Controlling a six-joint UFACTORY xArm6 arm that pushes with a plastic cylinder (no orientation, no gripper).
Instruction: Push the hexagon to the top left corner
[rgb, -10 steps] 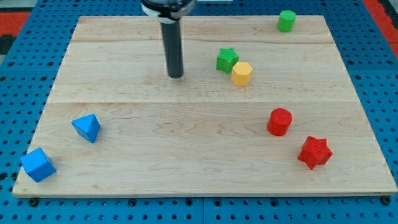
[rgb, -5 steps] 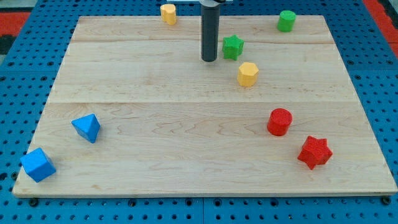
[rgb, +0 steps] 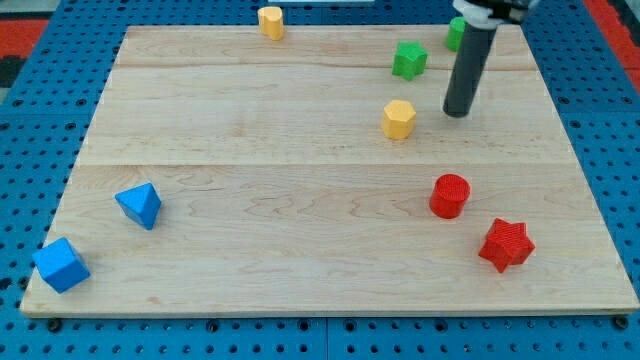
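Far at the view's left lie a blue cube (rgb: 60, 265) and a blue pyramid-like block (rgb: 139, 205); a yellow heart-shaped block stands on the top edge, near the line to the corner. The yellow hexagon (rgb: 398, 119) sits right of centre, untouched. The rod has no fingers; my tip (rgb: 457, 113) rests just to the hexagon's right. The approach looks nearly set: next, a push leftward and upward.

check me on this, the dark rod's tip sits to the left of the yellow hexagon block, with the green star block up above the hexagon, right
Not quite. My tip sits to the view's right of the yellow hexagon block, with a gap between them, not to its left. The green star block is indeed up above the hexagon. The camera view shows it.
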